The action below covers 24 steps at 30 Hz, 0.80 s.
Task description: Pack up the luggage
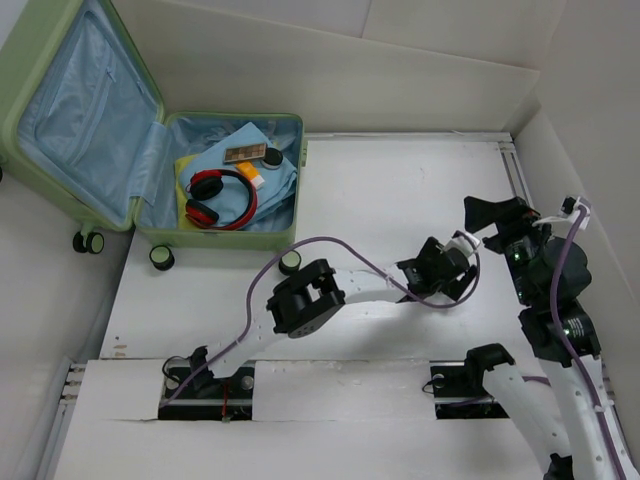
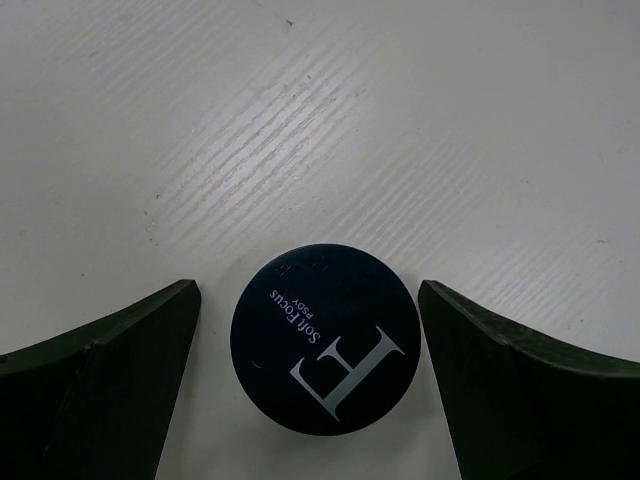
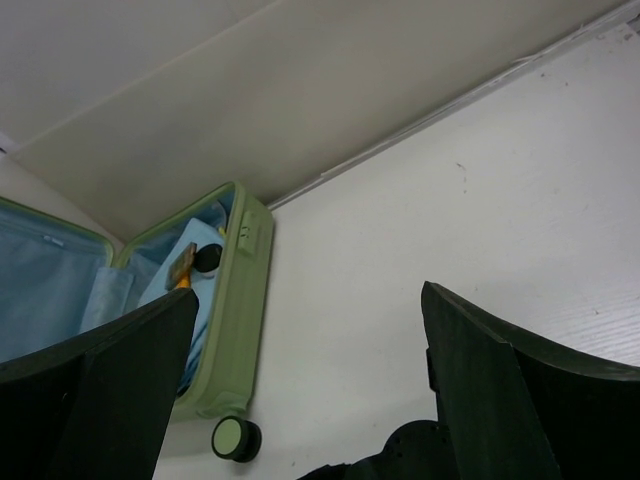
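Note:
The luggage (image 1: 301, 170), a pale green suitcase with light blue lining, lies open at the far left, its lid (image 1: 80, 110) leaning back. Inside lie red headphones (image 1: 218, 198), a blue cloth (image 1: 280, 180), a brown palette (image 1: 245, 152) and a small black round case (image 1: 272, 158). My left gripper (image 1: 443, 264) reaches out to the right of the middle. In its wrist view the gripper (image 2: 310, 288) is open, with a black round "Soft Focus" compact (image 2: 325, 340) on the table between the fingers, a gap on each side. My right gripper (image 1: 482, 215) is open and empty above the table (image 3: 309, 292).
The luggage's side wall (image 3: 235, 310) and a caster wheel (image 3: 235, 438) show in the right wrist view. More wheels (image 1: 160, 257) stand at its near edge. White walls (image 1: 400, 80) enclose the table at the back and right. The left arm's purple cable (image 1: 330, 243) loops over the table.

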Available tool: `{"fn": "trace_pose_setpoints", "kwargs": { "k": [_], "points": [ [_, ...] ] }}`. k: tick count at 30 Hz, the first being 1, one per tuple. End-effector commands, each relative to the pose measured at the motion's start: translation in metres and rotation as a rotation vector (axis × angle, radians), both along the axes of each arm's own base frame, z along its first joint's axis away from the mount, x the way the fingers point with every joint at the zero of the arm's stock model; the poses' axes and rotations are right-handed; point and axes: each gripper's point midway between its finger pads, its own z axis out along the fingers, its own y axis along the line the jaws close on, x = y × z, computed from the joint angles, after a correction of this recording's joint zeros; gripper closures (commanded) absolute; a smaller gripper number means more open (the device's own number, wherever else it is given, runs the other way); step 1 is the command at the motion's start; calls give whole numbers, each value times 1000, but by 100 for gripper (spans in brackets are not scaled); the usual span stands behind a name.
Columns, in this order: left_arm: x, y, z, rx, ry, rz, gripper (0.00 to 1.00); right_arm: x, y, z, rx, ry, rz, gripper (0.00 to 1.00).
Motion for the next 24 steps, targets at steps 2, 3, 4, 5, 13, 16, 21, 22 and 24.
{"fn": "trace_pose_setpoints", "kwargs": {
  "k": [2, 3, 4, 5, 13, 16, 21, 22, 24],
  "points": [
    [5, 2, 1, 22, -27, 20, 13, 1, 2, 8, -6, -28, 11, 0],
    [2, 5, -7, 33, -17, 12, 21, 1, 2, 10, -4, -37, 11, 0],
    [1, 9, -13, 47, -12, 12, 30, 1, 2, 10, -4, -37, 11, 0],
    [2, 11, -9, 34, -17, 29, 40, 1, 2, 10, -4, -37, 11, 0],
    [38, 76, 50, -38, -89, 217, 65, 7, 1, 3, -7, -25, 2, 1],
    [80, 116, 100, -149, -92, 336, 65, 8, 1, -2, -9, -15, 2, 1],
    [164, 230, 167, -309, -99, 577, 65, 17, 13, -24, -17, 21, 54, 1],
    [175, 249, 172, -324, -104, 622, 65, 19, 17, -33, -19, 36, 76, 1],
    [207, 306, 191, -354, -143, 764, 65, 27, 26, -47, -24, 71, 113, 3]
  ]
}}
